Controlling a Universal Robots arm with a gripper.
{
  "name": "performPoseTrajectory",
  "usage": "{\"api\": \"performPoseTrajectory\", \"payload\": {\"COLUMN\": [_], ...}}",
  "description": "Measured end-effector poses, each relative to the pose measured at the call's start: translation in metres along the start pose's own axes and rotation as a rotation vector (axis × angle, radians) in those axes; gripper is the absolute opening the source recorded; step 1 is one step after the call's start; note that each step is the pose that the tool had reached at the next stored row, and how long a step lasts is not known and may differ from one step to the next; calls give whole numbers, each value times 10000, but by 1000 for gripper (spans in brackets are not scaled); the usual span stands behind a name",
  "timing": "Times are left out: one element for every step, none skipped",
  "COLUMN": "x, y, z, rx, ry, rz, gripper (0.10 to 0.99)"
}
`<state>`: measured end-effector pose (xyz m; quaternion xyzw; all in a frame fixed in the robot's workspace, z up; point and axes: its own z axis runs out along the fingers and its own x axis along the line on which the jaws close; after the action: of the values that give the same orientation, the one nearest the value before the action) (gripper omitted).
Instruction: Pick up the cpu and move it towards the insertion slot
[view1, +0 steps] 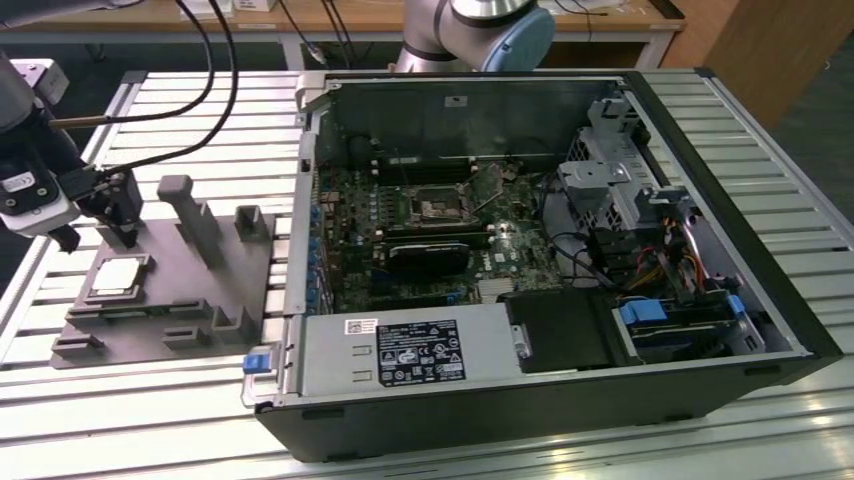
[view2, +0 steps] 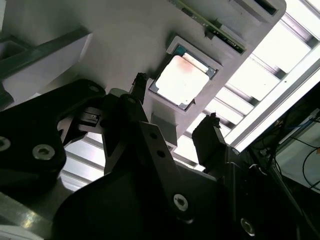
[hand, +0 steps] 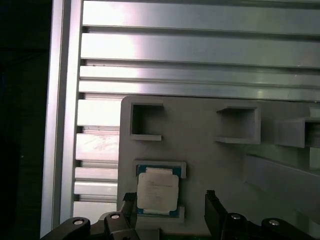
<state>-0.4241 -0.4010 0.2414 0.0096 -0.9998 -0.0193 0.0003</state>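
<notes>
Gripper: the gripper (view1: 120, 236) hangs at the exterior view's left, low over the grey fixture plate (view1: 174, 322). Its fingers (view2: 211, 136) are spread wide w/ nothing pinched.
Cpu: the cpu (view1: 118, 275) lies flat, silvery top up, in a square seat on the plate, near the plate's edge at the exterior view's left.
Cpu vs fingers: in both wrist views the chip sits below the open gap and closer to one fingertip than the other, so it's not centred. No contact shows. In the exterior view the fingertips are just above the chip's far side.
Axis: the chip is square, so there's no long axis. In the first wrist view its sides (hand: 157, 192) run approx. parallel to the finger faces.
Slot: the insertion slot (view1: 438, 208) is on the green board inside the open pc case (view1: 561, 405), well apart from the cpu, toward the exterior view's right.
Work so far: the cpu isn't gripped or lifted yet, so this reads as the approach for the pick.
Base: plate and case both rest on the slatted metal table (view1: 147, 410).
</notes>
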Motion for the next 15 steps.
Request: {"api": "performPoseTrajectory", "payload": {"x": [0, 1, 1, 1, 1, 1, 0, 0, 1, 1, 1, 1, 1, 1, 1], "y": [-3, -5, -9, -12, -14, -16, -19, -23, -25, -28, -29, -31, -32, -33, -34], "z": [9, 17, 23, 31, 39, 48, 58, 70, 83, 96, 108, 121, 133, 146, 158], "rx": [0, 0, 1, 1, 1, 0, 0, 0, 0, 0, 0, 0, 0, 0, 0], "ry": [0, 0, 2, 1, 1, 0, 0, 0, 0, 0, 0, 0, -1, 0, 0], "rz": [0, 1, 0, 0, 1, 1, 1, 0, 0, 1, 1, 1, 1, 1, 1], "gripper": [647, 647, 647, 647, 647, 647, 647, 647, 647, 647, 647, 647, 647, 647, 647]}}
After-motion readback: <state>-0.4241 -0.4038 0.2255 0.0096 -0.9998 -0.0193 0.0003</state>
